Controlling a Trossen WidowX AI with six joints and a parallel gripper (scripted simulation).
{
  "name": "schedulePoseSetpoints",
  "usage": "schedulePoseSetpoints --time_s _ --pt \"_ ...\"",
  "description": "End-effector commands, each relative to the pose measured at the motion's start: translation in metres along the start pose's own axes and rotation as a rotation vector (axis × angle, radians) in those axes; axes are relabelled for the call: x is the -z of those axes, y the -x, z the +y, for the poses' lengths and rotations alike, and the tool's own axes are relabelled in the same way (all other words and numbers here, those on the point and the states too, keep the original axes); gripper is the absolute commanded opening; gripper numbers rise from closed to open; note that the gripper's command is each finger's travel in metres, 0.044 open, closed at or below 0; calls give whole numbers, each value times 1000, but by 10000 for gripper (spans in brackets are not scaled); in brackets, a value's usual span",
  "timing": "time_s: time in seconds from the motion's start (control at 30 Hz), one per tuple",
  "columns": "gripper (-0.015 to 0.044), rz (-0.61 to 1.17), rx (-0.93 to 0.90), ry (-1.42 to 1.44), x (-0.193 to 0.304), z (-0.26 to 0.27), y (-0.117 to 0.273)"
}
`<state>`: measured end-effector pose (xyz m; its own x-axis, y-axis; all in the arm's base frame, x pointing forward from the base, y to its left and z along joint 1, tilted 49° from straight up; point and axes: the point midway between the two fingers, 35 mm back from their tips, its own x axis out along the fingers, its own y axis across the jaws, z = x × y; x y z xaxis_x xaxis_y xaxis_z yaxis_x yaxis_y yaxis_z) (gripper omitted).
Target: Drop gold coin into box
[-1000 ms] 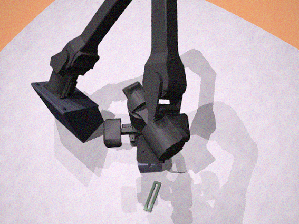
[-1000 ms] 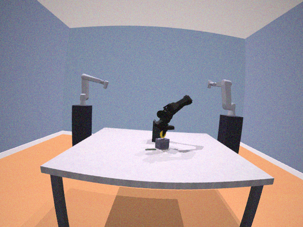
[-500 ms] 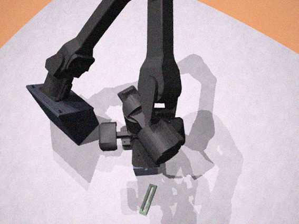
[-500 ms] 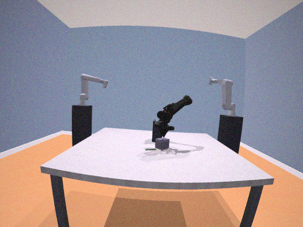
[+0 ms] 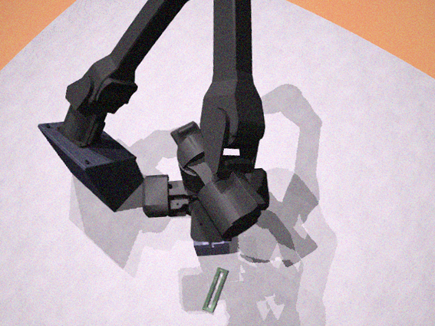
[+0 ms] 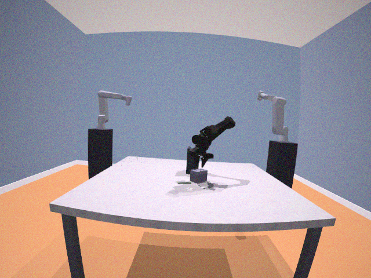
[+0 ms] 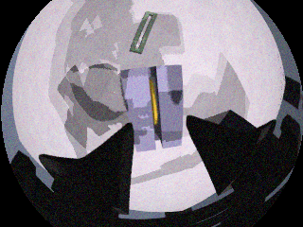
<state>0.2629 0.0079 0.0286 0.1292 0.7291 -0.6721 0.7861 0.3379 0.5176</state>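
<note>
"Coin first: where is the thin gold disc point(image 7: 153, 101)?"

"Down in the narrow slot of the box, by the look of the wrist view. Only a yellow sliver shows, lengthwise along the dark gap."

"And the black two-fingered claw point(image 7: 159, 124)?"

"Standing wide, with nothing in its grip. One finger is to either side of the slot's line, and neither touches the gold."

"What lies beneath it?"

"The closed grey box with its bluish lid point(image 5: 213, 249) point(image 6: 198, 176) point(image 7: 139, 90), upright on the white table point(image 5: 372, 202) point(image 6: 191, 206) point(image 7: 237, 76). Past that is the shallow green holder point(image 5: 205, 309) point(image 6: 183, 182) point(image 7: 136, 49), its own groove without a coin. It sits near the box, apart from it."

"So which step is in hand?"

"The drop, I'd judge; the release looks made. Whether the coin has gone fully inside, I cannot tell."

"Next move?"

"Keep the fingers apart and lift straight up, so neither one knocks the box or the coin's edge. Then look into the slot. If gold is caught at the lip, a light push from above with closed fingertips should send it through."
</note>
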Motion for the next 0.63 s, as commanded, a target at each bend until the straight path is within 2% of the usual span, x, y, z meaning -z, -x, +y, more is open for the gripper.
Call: schedulePoseSetpoints --time_s 0.0,0.07,0.17,0.6 --pt "318 -8 2 6 -2 0 10" --pt "371 -8 1 6 -2 0 14" --pt "440 -3 -4 2 1 0 44" --pt "440 -3 -4 2 1 -1 47"
